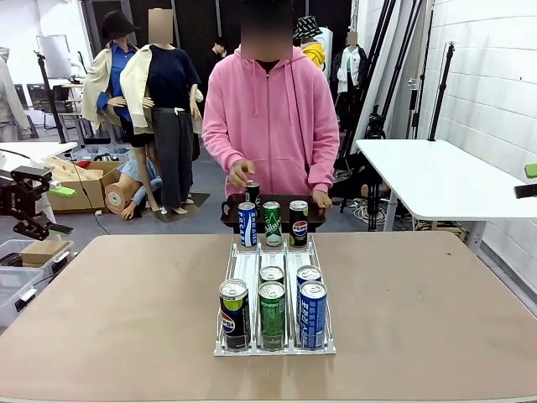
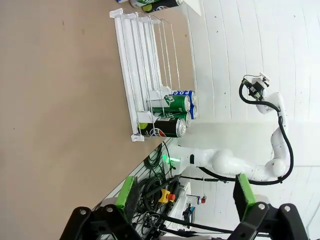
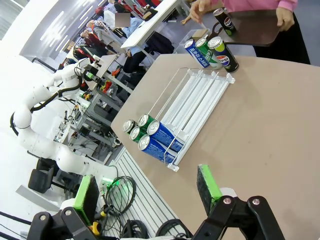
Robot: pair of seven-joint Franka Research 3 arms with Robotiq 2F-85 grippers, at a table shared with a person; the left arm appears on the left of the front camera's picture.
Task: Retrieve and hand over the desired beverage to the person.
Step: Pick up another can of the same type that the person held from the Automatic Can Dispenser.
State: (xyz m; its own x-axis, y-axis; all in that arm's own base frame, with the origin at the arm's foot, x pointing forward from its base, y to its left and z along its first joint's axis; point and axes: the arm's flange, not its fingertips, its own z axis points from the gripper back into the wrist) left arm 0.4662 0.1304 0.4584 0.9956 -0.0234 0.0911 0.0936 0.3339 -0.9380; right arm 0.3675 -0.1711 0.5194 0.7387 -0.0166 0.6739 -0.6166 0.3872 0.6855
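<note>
Brown tabletop (image 1: 101,319) stretches between the two arms. The left gripper (image 2: 185,200) hangs with jaws wide apart and empty; ahead of it lies a white rack (image 2: 145,60), with cans (image 2: 172,115) bunched at the nearer end. The right gripper (image 3: 147,196) is likewise spread and empty, facing that rack from its other side. Beyond the rack the person (image 1: 270,109) in a pink hoodie holds a dark tray (image 3: 252,27) of drinks, one hand (image 1: 241,174) on a black can (image 1: 252,191).
</note>
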